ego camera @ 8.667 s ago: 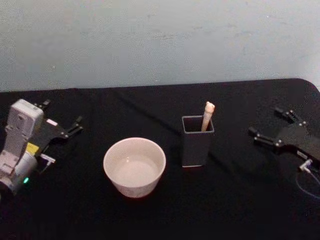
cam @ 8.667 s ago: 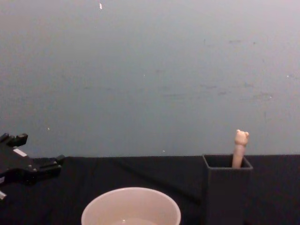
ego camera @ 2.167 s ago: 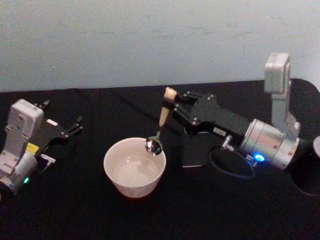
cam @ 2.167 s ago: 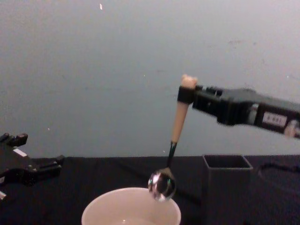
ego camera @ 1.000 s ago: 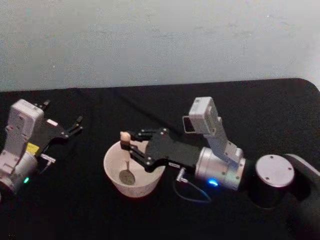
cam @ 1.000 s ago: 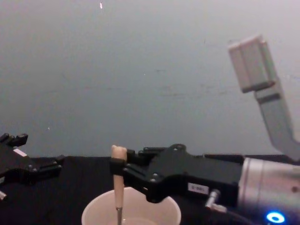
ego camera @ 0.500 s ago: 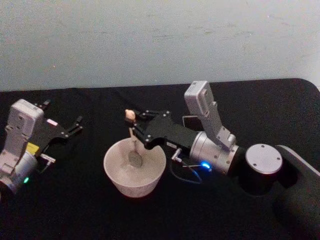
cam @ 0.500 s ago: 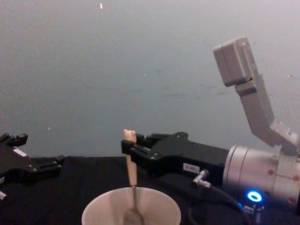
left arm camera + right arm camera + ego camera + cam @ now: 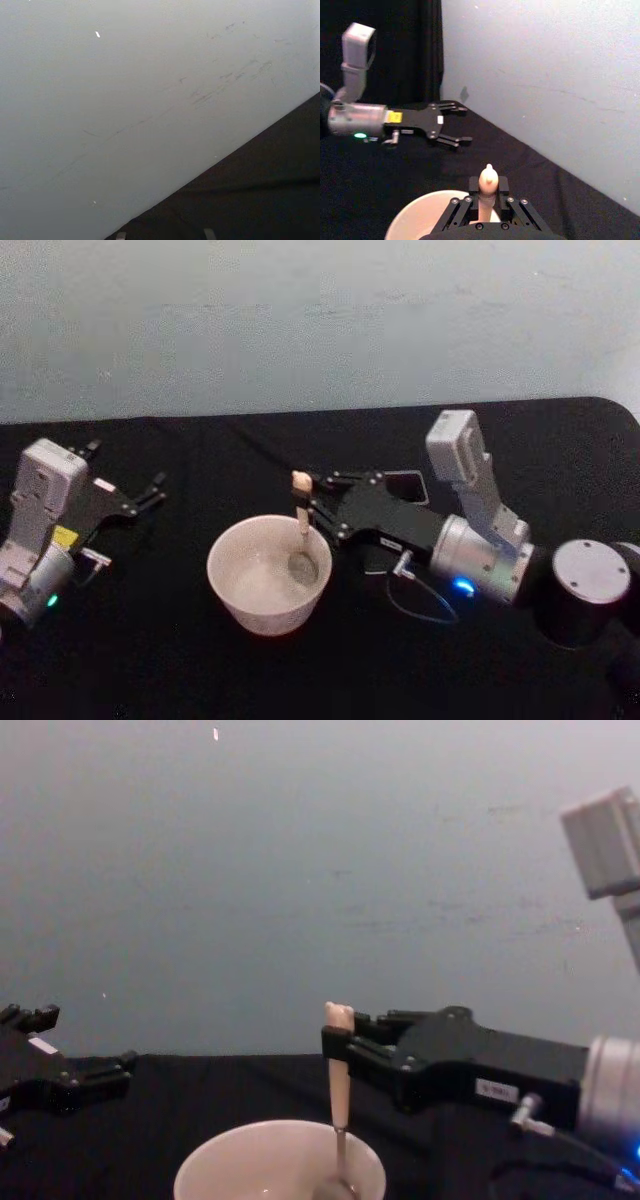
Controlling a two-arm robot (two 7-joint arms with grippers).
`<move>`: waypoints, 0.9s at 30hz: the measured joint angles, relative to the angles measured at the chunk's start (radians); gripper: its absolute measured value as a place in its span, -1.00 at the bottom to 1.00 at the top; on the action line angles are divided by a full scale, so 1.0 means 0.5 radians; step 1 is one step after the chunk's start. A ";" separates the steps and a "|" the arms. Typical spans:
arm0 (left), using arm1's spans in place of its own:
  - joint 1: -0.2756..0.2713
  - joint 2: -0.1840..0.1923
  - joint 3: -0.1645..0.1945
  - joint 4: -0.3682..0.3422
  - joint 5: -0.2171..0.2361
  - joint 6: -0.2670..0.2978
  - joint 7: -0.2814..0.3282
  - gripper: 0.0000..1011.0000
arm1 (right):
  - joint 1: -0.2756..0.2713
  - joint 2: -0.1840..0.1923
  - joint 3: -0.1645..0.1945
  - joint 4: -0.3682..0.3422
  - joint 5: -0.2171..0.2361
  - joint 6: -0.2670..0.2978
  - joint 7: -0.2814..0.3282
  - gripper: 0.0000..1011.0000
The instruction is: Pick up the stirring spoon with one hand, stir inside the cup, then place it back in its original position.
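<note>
The white cup [image 9: 228, 585] stands on the black cloth at centre-left. My right gripper [image 9: 308, 498] is shut on the beige handle of the stirring spoon [image 9: 301, 502], just below its bear head. The spoon stands nearly upright with its metal bowl [image 9: 302, 565] down inside the cup, near the right wall. In the chest view the spoon [image 9: 339, 1090] dips into the cup [image 9: 225, 1165] from the right gripper [image 9: 338, 1045]. The right wrist view shows the bear head [image 9: 488, 178] between the fingers. The dark grey holder [image 9: 404, 475] is mostly hidden behind the right arm.
My left gripper [image 9: 148, 490] rests open at the table's left side, apart from the cup, and shows too in the chest view [image 9: 85, 1045] and right wrist view [image 9: 464, 124]. A pale wall [image 9: 125, 75] backs the table.
The right gripper has carried the spoon from the cup's middle to its right side, and the arm has drawn back to the right. The left arm has not moved.
</note>
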 joint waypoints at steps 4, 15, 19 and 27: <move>0.000 0.000 0.000 0.000 0.000 0.000 0.000 0.98 | -0.081 0.075 0.008 -0.124 0.063 0.034 0.052 -0.57; 0.000 0.000 0.000 0.000 0.000 0.000 0.000 0.98 | -0.155 0.140 -0.075 -0.260 0.114 0.057 0.121 -0.57; 0.000 0.000 0.000 0.000 0.000 0.000 0.000 0.98 | -0.135 0.107 -0.114 -0.243 0.102 0.065 0.107 -0.57; 0.000 0.000 0.000 0.000 0.000 0.000 0.000 0.98 | -0.059 -0.001 -0.173 -0.145 0.044 0.057 0.049 -0.57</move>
